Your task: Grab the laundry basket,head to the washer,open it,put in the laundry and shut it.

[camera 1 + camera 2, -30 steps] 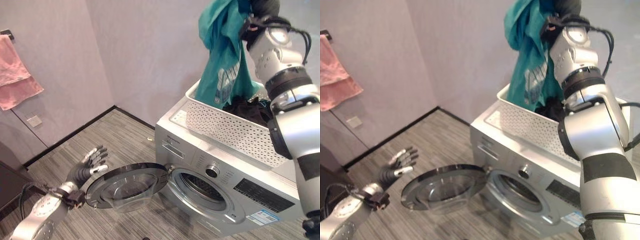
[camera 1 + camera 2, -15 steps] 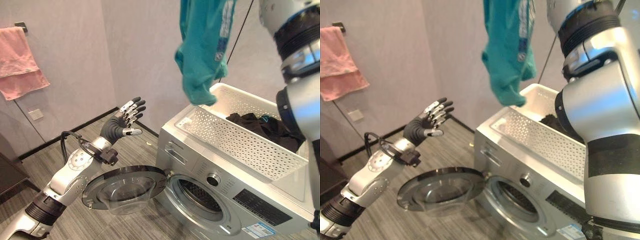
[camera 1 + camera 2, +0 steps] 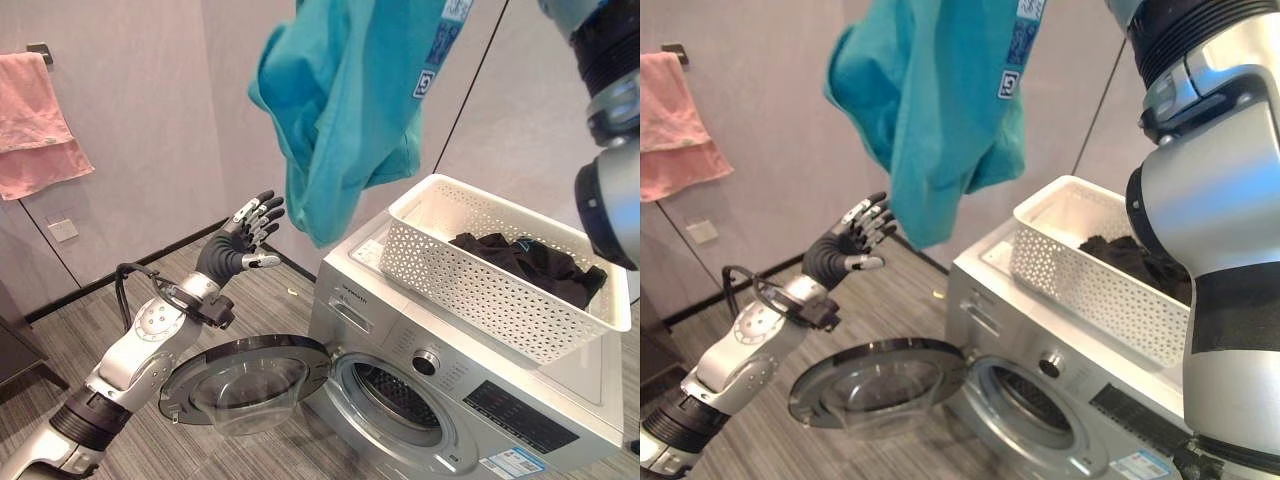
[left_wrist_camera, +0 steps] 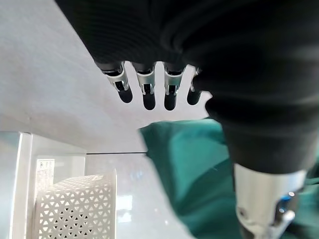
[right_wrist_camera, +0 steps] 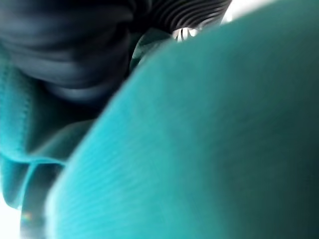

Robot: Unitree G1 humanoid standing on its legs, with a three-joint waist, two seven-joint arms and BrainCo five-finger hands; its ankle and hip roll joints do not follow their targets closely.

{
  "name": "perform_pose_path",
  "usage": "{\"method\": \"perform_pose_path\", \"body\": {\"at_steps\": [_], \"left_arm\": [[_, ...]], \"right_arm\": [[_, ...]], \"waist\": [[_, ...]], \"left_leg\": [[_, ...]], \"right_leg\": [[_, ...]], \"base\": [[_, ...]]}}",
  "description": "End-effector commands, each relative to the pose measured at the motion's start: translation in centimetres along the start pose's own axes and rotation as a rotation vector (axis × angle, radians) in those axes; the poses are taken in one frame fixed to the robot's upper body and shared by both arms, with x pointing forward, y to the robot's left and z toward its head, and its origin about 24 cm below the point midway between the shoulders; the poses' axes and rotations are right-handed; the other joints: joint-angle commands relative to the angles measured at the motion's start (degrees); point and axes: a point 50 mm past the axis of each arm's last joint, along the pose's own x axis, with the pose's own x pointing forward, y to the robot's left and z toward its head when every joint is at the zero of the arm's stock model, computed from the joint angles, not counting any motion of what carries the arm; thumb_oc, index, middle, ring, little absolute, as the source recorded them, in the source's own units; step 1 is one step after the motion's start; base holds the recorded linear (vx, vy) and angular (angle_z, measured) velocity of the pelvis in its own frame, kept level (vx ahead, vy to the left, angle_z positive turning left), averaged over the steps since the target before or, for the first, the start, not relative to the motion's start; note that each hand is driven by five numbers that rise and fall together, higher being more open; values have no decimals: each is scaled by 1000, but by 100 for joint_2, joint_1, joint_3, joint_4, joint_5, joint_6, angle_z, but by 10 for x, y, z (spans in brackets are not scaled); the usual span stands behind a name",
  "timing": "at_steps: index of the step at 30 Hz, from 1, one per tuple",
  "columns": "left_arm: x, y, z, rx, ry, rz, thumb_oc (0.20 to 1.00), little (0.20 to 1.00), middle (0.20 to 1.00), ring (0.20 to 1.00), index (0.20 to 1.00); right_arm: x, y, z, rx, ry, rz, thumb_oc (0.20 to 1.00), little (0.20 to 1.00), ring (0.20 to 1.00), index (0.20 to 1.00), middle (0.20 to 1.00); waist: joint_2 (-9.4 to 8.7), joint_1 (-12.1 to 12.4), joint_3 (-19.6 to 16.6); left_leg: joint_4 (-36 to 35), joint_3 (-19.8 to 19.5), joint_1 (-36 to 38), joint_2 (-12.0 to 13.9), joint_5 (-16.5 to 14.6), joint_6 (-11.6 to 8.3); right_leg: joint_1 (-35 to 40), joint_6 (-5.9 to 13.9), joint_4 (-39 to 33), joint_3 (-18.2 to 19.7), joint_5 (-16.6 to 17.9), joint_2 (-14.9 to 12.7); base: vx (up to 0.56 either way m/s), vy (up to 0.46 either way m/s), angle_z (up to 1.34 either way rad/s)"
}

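The teal shirt (image 3: 350, 110) has swung further toward my left since a moment ago and now hangs above the washer (image 3: 450, 400), just beside my raised left hand (image 3: 240, 245), whose fingers are spread and empty. My right hand is buried in teal cloth in its wrist view, so I cannot tell its grip. The perforated white plastic laundry basket (image 3: 480, 280) sits on the washer top holding dark clothes (image 3: 530, 262). The round glass door (image 3: 245, 380) stands open.

Teal garment (image 3: 345, 110) top runs past the frame edge, so the grasp is unseen. Right hand (image 5: 75, 50) fingers buried in cloth (state unreadable). Washer drum (image 3: 395, 395) interior too dark to read.
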Motion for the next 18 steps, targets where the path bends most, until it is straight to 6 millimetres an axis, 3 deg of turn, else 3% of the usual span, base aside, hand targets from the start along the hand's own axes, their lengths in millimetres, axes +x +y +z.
{"method": "perform_pose_path", "body": {"at_steps": [1,2,5,7,12,18], "left_arm": [[16,-9,37,10,-208,-37,1000,1000,1000,1000,1000],[21,-14,40,-8,-232,-43,1000,1000,1000,1000,1000],[50,-41,65,-72,-364,-96,1000,1000,1000,1000,1000],[62,-49,75,-67,-405,-100,1000,1000,1000,1000,1000],[79,-64,86,-71,-443,-114,1000,1000,1000,1000,1000],[91,-85,90,-138,-441,-186,1000,1000,1000,1000,1000]], "right_arm": [[4,-1,13,157,-47,-33,200,200,200,200,200],[-1,8,-2,207,-6,-12,200,200,200,200,200],[-46,90,-49,407,123,268,200,200,200,200,200],[-65,110,-54,500,141,348,200,200,200,200,200],[-91,128,-45,596,109,469,200,200,200,200,200],[-91,128,-51,577,143,469,200,200,200,200,200]], "waist": [[-180,-78,-220],[-170,-95,-200],[-38,-309,-64],[31,-382,-20],[130,-477,56],[143,-508,73]], "left_leg": [[27,226,-38,-36,-12,-128],[27,240,-26,-32,-10,-128],[27,393,-10,-12,19,-137],[27,470,-8,0,27,-149],[27,566,3,16,34,-160],[27,632,2,25,43,-163]], "right_leg": [[180,256,-2,271,226,-93],[183,245,1,278,228,-91],[142,201,13,409,249,-80],[123,195,16,468,262,-84],[84,189,20,547,279,-98],[59,187,8,618,304,-86]], "base": [[-20,-4,-8],[-37,-9,-7],[-74,-20,-10],[-49,-6,-23],[-33,0,-11],[-17,-8,-9]]}}
